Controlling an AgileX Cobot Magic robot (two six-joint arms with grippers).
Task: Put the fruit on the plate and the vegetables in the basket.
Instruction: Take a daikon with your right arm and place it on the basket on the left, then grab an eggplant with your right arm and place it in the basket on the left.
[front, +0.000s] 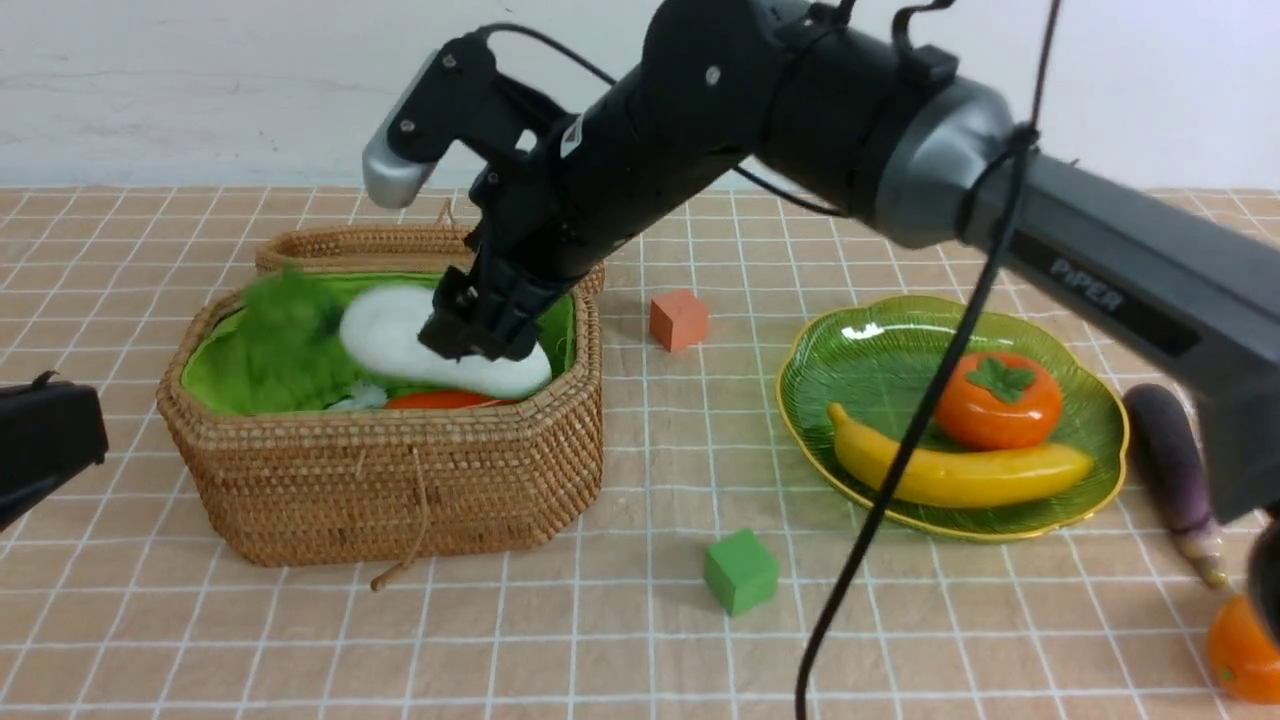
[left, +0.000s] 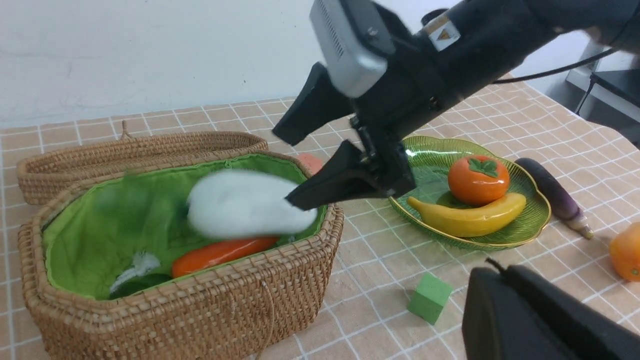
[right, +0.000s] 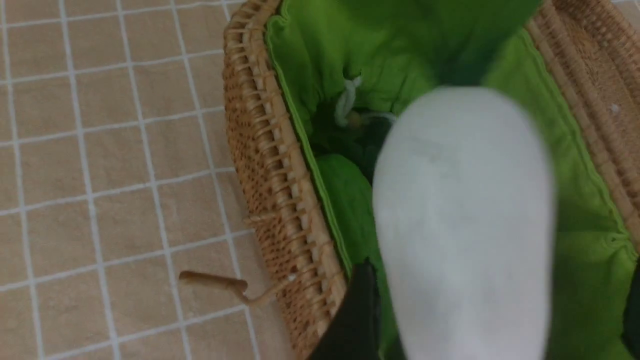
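Jaws of the right gripper (left: 283, 169) stand spread wide over the green-lined woven wicker basket (front: 400, 490), gripping nothing. The smooth white radish (front: 400, 340), blurred, sits loose between them above a glossy orange carrot (left: 220, 252). The left gripper (front: 40, 445) is closed, beside the basket. On the ribbed green glass plate (front: 860, 350) rest a round persimmon (front: 1000, 400) and a curved banana (front: 960, 470). The purple eggplant (front: 1165, 450) lies just beside the plate.

The only word that reads clearly is "PiPER", in pale letters along the dark forearm link of the right arm (front: 1100, 275). On the wrist housing behind the right pincer (left: 282, 169) sits a small white sticker (left: 442, 31) bearing an orange warning triangle. Its fine print is too small to make out.
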